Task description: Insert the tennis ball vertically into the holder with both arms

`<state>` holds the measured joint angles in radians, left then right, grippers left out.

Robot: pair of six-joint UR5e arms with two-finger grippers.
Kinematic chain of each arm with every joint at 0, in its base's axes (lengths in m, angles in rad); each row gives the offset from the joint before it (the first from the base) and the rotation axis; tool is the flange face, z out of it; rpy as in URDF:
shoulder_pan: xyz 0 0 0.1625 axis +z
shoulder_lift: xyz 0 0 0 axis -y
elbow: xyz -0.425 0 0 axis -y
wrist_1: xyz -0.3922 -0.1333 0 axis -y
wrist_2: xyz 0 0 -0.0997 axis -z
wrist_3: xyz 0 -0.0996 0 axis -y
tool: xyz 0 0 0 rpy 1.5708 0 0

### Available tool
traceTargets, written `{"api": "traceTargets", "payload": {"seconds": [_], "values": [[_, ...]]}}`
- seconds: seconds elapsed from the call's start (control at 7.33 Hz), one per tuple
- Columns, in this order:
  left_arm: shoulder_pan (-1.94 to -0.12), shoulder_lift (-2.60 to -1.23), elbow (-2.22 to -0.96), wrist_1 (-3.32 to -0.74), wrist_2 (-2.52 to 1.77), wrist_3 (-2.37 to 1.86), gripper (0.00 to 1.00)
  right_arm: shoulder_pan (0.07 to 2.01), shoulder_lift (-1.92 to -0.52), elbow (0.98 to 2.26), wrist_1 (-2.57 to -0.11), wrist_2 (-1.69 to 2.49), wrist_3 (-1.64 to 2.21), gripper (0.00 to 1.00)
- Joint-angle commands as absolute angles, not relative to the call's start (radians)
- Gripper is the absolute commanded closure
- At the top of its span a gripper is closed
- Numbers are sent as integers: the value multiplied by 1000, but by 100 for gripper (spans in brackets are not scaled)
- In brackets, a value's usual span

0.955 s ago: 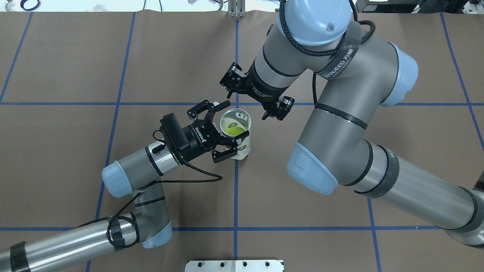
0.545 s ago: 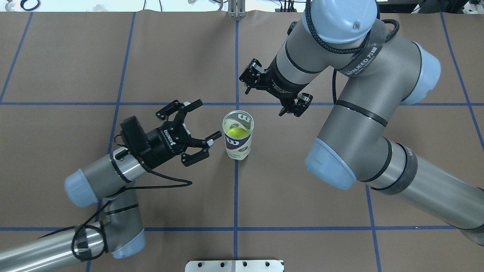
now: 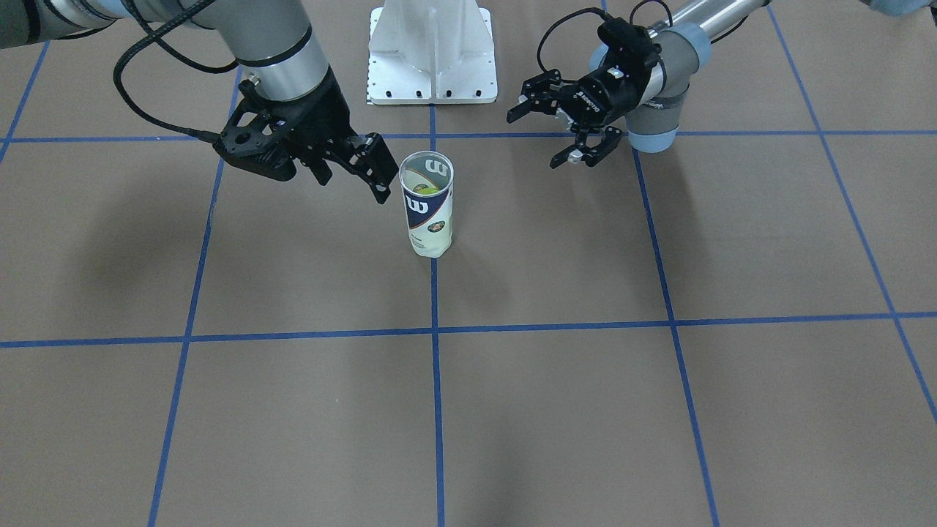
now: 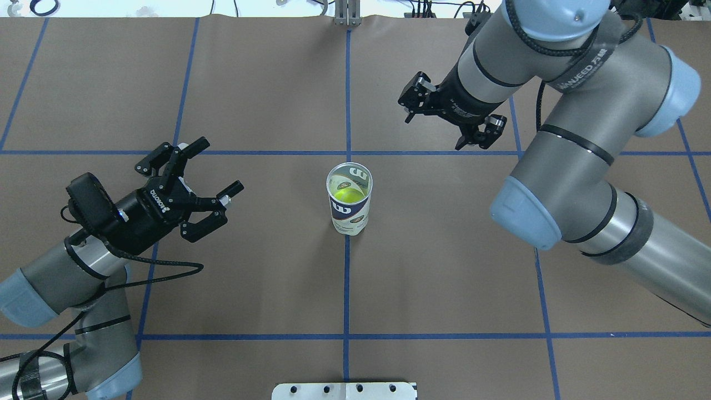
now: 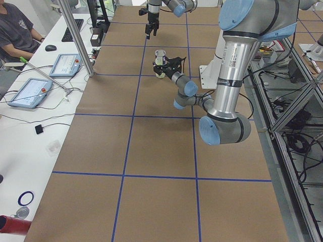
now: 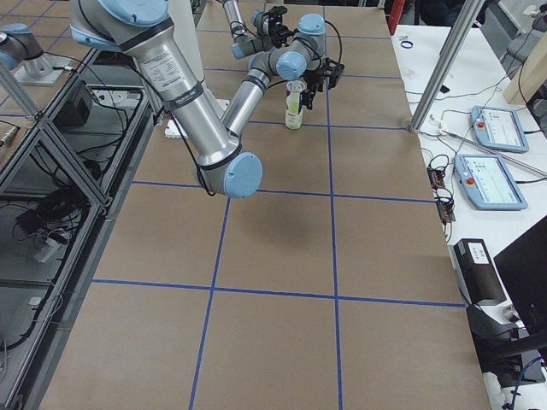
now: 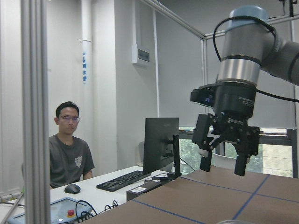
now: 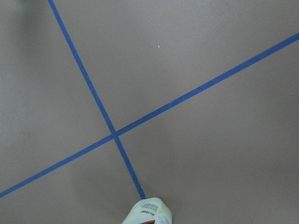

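While holder (image 4: 349,212) stands upright, mouth up, left hand (image 4: 220,165), right hand (image 4: 434,133) gape wide, empty.

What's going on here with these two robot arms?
A tennis ball sits inside the upright clear tennis-ball can. Nothing is holding the can: the left end effector and right end effector both hang open and empty, off to either side of it.

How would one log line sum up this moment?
holder: upright, tennis ball inside | left gripper: open, empty, clear of holder | right gripper: open, empty, clear of holder
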<state>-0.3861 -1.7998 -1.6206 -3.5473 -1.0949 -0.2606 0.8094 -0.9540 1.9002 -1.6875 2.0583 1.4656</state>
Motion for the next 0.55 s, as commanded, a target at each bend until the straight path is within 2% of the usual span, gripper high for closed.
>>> {"api": "traceTargets", "payload": {"seconds": [0.0, 0.27, 0.41], "values": [[-394, -1790, -1609, -3525, -959, -298, 2, 896, -1032, 1901, -1687, 2068, 1288, 1], [-400, -1815, -1608, -3452, -946, -301, 12, 949, -1070, 1890, -1689, 2065, 1177, 1], [-428, -1796, -1600, -3354, -946, -298, 12, 984, -1089, 1887, -1689, 2065, 1111, 1]]}}
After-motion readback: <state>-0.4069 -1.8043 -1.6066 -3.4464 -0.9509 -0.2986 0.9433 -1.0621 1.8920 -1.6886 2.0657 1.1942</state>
